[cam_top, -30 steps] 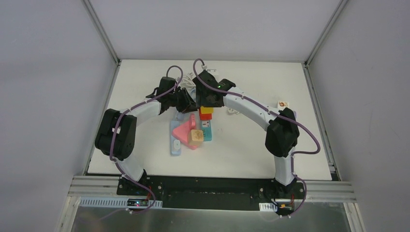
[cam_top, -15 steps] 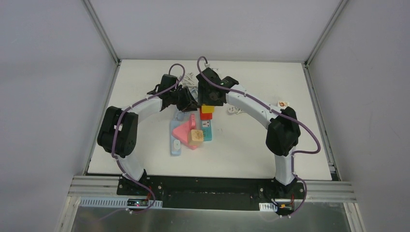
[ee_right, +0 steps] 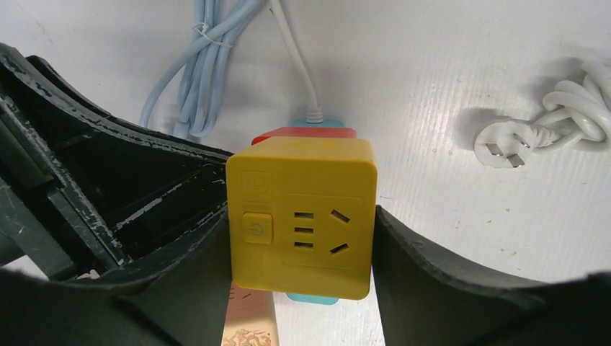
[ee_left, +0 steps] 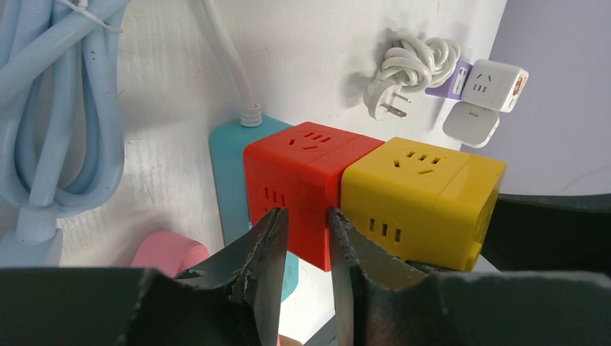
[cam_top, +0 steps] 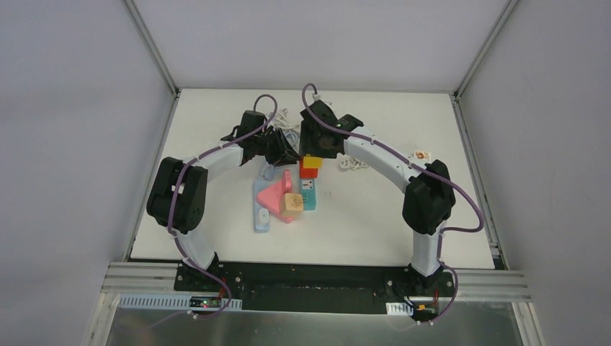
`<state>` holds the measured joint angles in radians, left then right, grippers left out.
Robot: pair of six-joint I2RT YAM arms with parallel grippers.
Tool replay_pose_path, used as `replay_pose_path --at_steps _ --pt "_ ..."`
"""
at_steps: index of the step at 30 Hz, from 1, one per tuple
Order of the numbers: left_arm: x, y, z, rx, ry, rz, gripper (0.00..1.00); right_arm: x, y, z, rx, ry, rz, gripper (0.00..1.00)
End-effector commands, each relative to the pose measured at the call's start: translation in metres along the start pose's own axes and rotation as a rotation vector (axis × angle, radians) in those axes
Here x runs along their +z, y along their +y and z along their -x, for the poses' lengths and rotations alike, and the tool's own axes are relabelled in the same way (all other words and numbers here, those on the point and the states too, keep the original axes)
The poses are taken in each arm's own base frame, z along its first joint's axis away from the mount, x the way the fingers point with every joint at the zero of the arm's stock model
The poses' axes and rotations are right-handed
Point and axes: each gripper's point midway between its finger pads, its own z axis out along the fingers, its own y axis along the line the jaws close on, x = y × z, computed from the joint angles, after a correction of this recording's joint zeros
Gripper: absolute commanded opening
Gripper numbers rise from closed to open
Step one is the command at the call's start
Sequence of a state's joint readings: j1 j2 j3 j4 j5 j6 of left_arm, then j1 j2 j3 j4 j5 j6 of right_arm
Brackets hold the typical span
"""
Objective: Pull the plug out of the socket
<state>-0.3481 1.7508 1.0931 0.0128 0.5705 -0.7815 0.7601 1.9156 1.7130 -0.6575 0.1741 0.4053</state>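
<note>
Yellow plug cube (ee_right: 301,216) sits gripped between the right fingers (ee_right: 439,288).

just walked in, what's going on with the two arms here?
The right claw is clamped on the yellow cube plug, which sits butted against the red cube socket on the teal power strip. The left claw is at the red cube's near face, jaws slightly apart. The two cubes look joined, so the pull is not yet done.
</note>
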Motion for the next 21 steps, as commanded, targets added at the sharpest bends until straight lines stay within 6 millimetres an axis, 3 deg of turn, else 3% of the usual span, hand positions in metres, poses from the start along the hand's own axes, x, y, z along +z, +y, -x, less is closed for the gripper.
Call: replay_pose_path --at_steps 1,7,11,14,21 --pt "0.014 0.019 -0.06 -0.028 0.207 0.082 0.26 -0.002 0.046 -0.001 -0.039 -0.041 0.055 0.0" --pt "0.01 0.021 -0.064 -0.017 0.216 0.117 0.21 -0.019 0.054 0.013 -0.045 -0.074 0.075 0.0" --pt "0.014 0.002 -0.07 -0.01 0.227 0.066 0.21 -0.038 0.059 0.025 -0.018 -0.101 0.149 0.0" --pt "0.021 -0.017 -0.082 0.008 0.234 0.051 0.24 -0.033 0.042 0.012 -0.039 -0.075 0.088 0.0" --pt "0.036 -0.032 -0.114 -0.026 0.218 0.077 0.25 -0.035 -0.003 -0.023 -0.067 -0.052 0.014 0.01"
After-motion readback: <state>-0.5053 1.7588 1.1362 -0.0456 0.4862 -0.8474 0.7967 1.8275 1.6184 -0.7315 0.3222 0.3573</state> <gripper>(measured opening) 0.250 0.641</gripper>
